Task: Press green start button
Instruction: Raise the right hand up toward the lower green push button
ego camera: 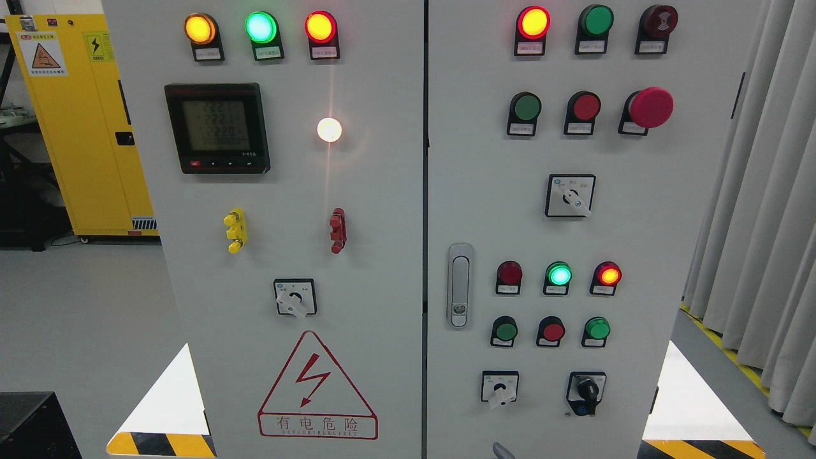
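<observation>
A grey electrical cabinet fills the head view, with a left door point(382, 268) and a right door point(637, 242). The right door carries three green push buttons: one in the upper row point(528, 107) next to a red button point(586, 106), and two in the lower row point(506, 331) point(597, 328) either side of a red one point(553, 331). Their labels are too small to read. A small grey tip point(503, 451) pokes in at the bottom edge, right of the middle, well below the buttons. It may be a finger. No arm shows.
A red mushroom stop button point(650, 107) sticks out at the upper right. Rotary switches point(570, 196) point(500, 387) point(586, 394) and a door handle point(459, 285) also protrude. A lit green lamp point(559, 275) sits above the lower buttons. A yellow cabinet point(83, 127) stands at left, curtains point(758, 191) at right.
</observation>
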{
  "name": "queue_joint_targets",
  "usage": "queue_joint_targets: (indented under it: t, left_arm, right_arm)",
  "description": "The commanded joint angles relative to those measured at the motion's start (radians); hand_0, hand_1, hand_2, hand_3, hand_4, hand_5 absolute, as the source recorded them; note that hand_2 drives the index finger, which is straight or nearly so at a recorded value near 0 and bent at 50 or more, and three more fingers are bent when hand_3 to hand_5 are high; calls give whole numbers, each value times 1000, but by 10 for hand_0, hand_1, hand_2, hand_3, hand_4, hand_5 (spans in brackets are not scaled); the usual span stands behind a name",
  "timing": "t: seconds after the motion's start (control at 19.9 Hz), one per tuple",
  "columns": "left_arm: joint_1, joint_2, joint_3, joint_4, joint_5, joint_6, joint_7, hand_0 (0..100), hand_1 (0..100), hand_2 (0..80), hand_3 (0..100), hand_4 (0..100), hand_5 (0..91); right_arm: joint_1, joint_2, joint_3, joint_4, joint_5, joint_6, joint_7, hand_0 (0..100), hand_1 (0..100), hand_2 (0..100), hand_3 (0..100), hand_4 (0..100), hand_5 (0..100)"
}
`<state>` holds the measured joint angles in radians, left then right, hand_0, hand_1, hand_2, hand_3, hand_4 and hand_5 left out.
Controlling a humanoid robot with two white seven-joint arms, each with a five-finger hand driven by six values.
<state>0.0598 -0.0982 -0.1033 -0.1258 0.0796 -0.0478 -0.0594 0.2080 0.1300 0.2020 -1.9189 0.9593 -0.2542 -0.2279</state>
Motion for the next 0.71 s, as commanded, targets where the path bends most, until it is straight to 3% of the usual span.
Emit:
queue_joint_targets:
  t: [0.0, 0.25, 0.65]
  left_arm:
    - [-2, 0, -1, 0, 0, 0, 0, 120, 556, 0, 0, 0, 0]
    - [0, 0, 0, 0, 0, 0, 0, 120, 556, 0, 0, 0, 0]
    - [0, 0, 0, 0, 0, 0, 0, 120, 556, 0, 0, 0, 0]
  right_arm:
    - [-56, 0, -67, -17, 139, 9, 4, 592, 883, 0, 983, 1000, 1000]
    - [-146, 2, -108, 20, 214, 44, 7, 640, 925, 0, 968, 1000, 1000]
    - [-277, 0, -135, 110, 308, 67, 65, 667, 947, 0, 993, 1000, 1000]
